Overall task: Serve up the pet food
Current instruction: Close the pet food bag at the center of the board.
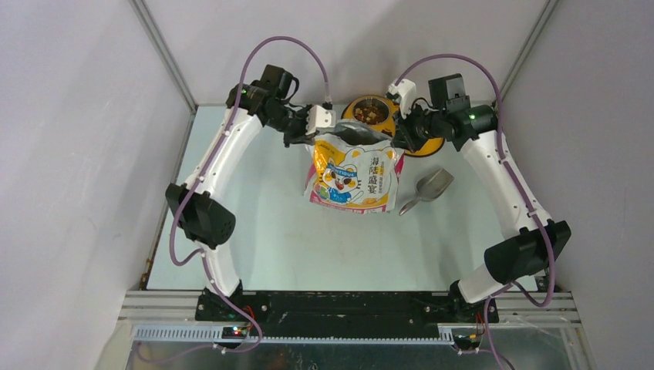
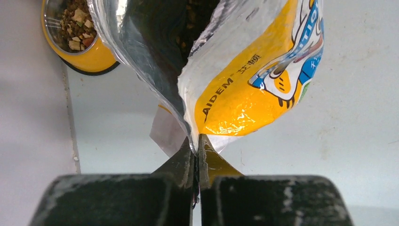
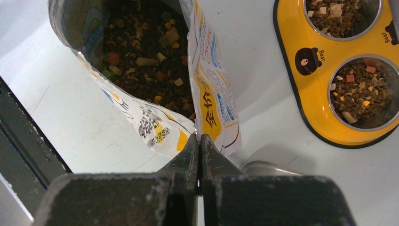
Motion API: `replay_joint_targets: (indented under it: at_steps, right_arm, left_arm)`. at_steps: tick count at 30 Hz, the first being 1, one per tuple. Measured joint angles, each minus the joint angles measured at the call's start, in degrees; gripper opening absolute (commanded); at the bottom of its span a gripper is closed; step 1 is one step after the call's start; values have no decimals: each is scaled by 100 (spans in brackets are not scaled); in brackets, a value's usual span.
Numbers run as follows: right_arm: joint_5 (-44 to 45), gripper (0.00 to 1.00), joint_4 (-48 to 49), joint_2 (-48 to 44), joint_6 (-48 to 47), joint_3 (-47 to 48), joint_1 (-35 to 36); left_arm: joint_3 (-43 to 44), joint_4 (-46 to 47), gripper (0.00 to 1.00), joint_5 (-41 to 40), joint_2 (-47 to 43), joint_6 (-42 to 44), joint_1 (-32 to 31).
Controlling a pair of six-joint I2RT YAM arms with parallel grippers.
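Dark letters "AIDEM" run up the yellow panel of the bag [image 2: 235,99], centre of the left wrist view. The yellow feeder [image 3: 289,42] says "Bear" beside a black bear face, upper right in the right wrist view. The bag's Chinese characters read "海陆盛宴" on the front

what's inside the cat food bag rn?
Kibble: dark brown pieces mixed with tan, red and green bits. The bag walls hide how deep it goes.

bag [image 1: 353,173] 1 | feeder [image 3: 287,37] 1 | bowls [image 3: 371,123] 2 | scoop [image 1: 428,187] 1 | claws [image 2: 196,141] [image 3: 200,141] 2
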Motion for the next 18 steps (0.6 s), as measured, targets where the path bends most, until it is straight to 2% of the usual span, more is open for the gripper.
replay_joint_targets:
  at_steps: [2, 3, 4, 5, 6, 9, 14, 18]
  right_arm:
    - [0, 2, -2, 13, -7, 13, -9]
    - [-2, 7, -2, 13, -17, 13, -11]
    - [-20, 22, -2, 13, -42, 15, -11]
    - [-44, 32, -11, 15, -90, 20, -11]
    - [-70, 48, -22, 17, -160, 31, -11]
    - [-107, 69, -9, 17, -492, 205, 2]
    - [-15, 75, -48, 20, -1235, 575, 385]
    - [-72, 84, -433, 254, -1628, 1027, 728]
  left_arm:
    - [-4, 94, 0, -20, -9, -129, -26]
    - [-4, 127, 0, -44, -9, -210, -33]
    - [-4, 153, 0, -66, -9, -304, -39]
    - [-4, 166, 0, -74, -9, -380, -39]
    - [-2, 177, 0, -76, -9, -490, -35]
    - [0, 164, 0, -15, -9, -774, 37]
    - [4, 120, 0, 129, -9, -1115, 160]
    - [4, 79, 0, 197, -11, -1314, 205]
